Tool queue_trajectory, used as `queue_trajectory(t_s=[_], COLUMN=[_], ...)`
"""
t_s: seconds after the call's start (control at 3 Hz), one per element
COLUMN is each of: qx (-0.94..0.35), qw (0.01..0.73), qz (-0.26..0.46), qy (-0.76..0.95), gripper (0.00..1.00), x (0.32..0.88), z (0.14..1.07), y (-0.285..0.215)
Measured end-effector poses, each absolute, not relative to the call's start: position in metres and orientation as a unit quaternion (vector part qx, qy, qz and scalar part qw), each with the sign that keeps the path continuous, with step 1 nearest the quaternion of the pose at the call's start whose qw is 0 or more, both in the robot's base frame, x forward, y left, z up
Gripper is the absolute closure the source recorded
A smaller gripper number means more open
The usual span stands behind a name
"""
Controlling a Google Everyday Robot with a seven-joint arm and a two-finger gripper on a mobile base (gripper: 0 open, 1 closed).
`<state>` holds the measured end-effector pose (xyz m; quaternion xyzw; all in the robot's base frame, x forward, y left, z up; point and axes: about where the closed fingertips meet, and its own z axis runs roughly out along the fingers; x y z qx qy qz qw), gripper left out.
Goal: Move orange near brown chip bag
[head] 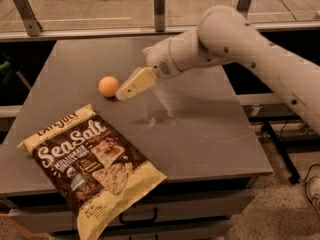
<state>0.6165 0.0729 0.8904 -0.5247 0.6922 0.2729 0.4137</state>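
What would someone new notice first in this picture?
The big white robot arm reaching in from the picture's right, its gripper low over the grey table right beside the small orange. Then the brown chip bag, lying flat at the table's near left corner and overhanging the edge.

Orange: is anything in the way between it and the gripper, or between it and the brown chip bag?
Nothing visible. The gripper is right beside the orange, and only bare table lies between the orange and the brown chip bag.
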Motion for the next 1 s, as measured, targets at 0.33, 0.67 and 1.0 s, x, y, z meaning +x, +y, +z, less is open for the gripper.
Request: queue_trajectory(t_s=[0.33,0.67,1.0], qx=[-0.483,-0.444,-0.436], qw=[0.504,0.593,0.605], qz=[0.184,0.086,0.079], qy=[0.692,0.666,0.661], gripper=[0.0,0.0,0.0], x=[0.644,0.674,0.679], z=[0.93,0.993,1.001], y=[-0.008,-0.075,-0.078])
